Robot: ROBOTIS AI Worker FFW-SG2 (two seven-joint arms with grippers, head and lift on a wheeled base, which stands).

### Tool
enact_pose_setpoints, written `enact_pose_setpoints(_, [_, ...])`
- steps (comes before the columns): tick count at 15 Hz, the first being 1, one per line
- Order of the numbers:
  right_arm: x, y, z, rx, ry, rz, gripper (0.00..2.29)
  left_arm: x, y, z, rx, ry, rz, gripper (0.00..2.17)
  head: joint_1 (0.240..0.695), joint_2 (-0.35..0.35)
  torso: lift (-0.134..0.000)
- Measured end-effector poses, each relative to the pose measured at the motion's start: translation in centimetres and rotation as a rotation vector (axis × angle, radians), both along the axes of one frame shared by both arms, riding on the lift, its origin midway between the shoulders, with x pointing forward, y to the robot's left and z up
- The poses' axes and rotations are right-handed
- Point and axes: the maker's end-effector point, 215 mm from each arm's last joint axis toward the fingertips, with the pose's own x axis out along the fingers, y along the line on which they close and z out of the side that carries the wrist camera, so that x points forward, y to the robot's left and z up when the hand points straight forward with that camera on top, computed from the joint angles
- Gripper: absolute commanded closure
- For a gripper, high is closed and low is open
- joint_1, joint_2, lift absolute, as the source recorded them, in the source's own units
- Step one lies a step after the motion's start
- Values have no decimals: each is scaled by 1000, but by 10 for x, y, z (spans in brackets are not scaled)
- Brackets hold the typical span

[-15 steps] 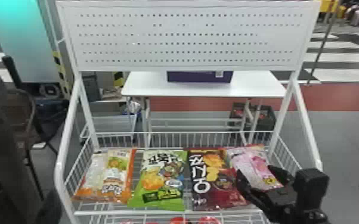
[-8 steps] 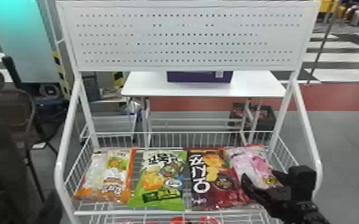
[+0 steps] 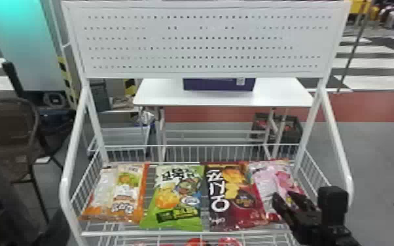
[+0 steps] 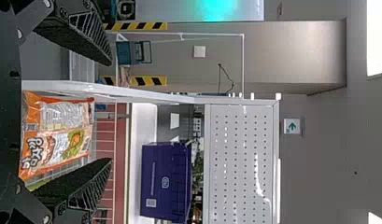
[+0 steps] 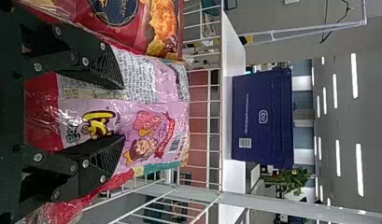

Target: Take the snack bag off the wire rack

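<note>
Shifted inward, right pincer [image 3: 285,195] at pink snack bag [image 3: 265,180], long axis front-to-back

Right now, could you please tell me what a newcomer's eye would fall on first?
Probably the four bright snack bags in a row on the wire rack, below its white perforated panel. Next might come the right gripper, black, its jaws parted at the pink bag. Behind, far left, a turquoise glow stands out.
</note>
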Motion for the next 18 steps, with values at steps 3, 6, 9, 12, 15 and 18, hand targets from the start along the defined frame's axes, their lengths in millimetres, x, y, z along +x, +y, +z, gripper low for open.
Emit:
enact_pose_setpoints(3, [-4,-4,1,17,1,-11,2233,0,0,0,2,0,-1,164,499,0,0])
enact_pose_setpoints(6, [-9,-8,14,41,-22,-25,2233,1,-1,1,1,-3,-3,164,499,0,0])
enact_pose_setpoints(9, [-13,-4,41,64,-72,-21,2233,1,-2,3,0,-6,-4,164,499,0,0])
enact_pose_setpoints(12, [-26,9,86,87,-144,11,2233,1,-3,5,-1,-9,-5,164,499,0,0])
enact_pose_setpoints(15, [-53,24,133,128,-216,54,2236,0,-3,6,-1,-8,-4,164,499,0,0])
enact_pose_setpoints(18, [-97,23,165,155,-289,60,2233,1,-3,6,2,-10,-5,164,499,0,0])
